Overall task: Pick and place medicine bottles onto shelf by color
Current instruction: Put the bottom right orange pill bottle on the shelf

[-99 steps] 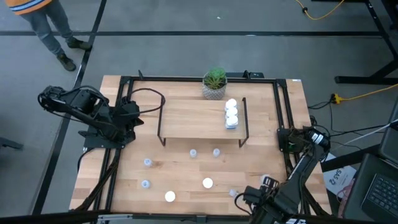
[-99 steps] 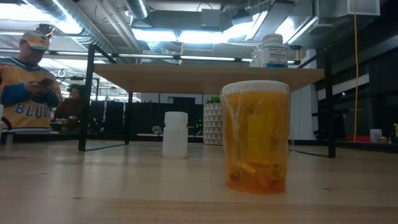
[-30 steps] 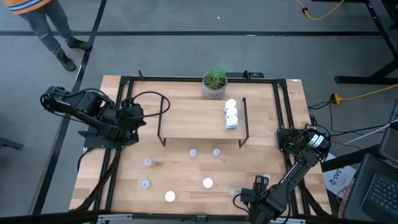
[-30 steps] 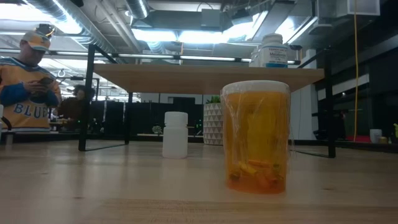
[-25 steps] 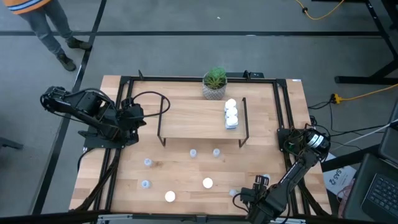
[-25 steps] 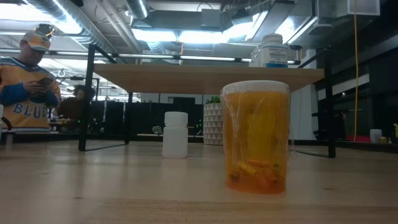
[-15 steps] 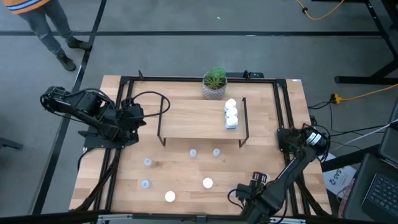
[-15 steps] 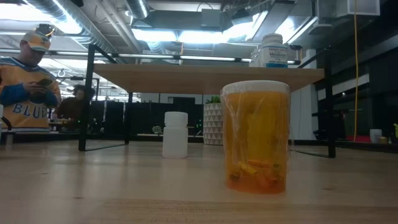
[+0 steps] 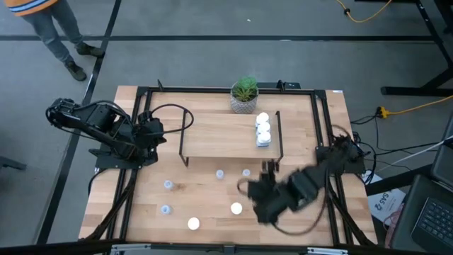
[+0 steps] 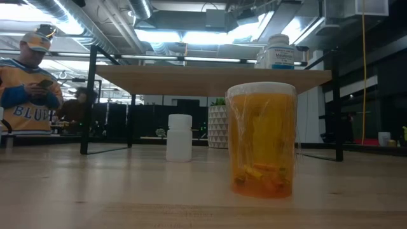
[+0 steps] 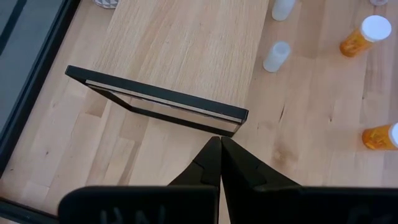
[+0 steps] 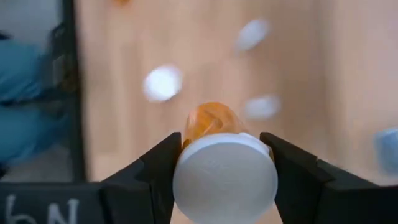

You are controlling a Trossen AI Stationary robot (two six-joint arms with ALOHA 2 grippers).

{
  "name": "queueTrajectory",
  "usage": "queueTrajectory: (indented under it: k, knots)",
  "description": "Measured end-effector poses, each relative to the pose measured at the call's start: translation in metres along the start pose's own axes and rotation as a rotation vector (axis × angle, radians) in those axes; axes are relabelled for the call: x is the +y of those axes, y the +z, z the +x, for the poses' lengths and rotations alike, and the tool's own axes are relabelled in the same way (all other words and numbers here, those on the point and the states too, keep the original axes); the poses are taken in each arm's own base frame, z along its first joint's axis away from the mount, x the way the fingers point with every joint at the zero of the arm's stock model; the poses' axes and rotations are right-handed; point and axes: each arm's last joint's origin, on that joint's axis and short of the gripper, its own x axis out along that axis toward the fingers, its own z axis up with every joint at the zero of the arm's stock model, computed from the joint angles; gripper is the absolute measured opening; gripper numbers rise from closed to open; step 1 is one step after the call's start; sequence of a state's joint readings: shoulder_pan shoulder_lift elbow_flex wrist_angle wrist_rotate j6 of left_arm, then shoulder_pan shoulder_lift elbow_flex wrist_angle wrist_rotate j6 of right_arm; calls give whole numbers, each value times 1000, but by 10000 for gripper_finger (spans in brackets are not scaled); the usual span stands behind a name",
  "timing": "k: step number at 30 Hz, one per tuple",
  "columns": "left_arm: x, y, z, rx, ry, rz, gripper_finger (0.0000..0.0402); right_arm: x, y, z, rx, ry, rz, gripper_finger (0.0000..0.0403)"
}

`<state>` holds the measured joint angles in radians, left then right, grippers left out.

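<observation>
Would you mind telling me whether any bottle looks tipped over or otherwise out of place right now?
No: in the left wrist view, two orange bottles stand upright on the table. The pale bottle nearby stands upright. The right gripper holds an orange bottle with a white cap.

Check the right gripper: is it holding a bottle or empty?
Holding one. In the right wrist view, the right gripper has an orange bottle with a white cap clamped between its two fingers, above the table.

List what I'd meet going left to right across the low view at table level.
person in the jersey → shelf's left black leg → white bottle → potted plant → orange bottle → shelf's right black leg
</observation>
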<state>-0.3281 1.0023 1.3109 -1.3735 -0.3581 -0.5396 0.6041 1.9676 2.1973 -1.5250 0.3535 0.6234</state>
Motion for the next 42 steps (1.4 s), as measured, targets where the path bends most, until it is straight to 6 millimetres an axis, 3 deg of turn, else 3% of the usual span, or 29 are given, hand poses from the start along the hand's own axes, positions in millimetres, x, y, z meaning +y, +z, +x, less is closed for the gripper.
queueTrajectory:
  k: [5,9,14,21,25,31,42]
  knots:
    - [0,0,0,0,1,1,0,-60,39,-15,-113,-52,-6,205]
    - [0,0,0,0,0,0,0,-114,61,-4,-114,-89,-16,205]
    - [0,0,0,0,0,1,0,-178,74,18,-35,-50,-13,206]
    - [0,0,0,0,1,2,0,-237,75,33,21,21,50,206]
    - [0,0,0,0,1,2,0,-253,75,51,64,57,88,206]
    - [0,0,0,0,2,2,0,-255,68,83,161,60,73,207]
    - [0,0,0,0,1,2,0,-254,63,106,201,33,67,207]
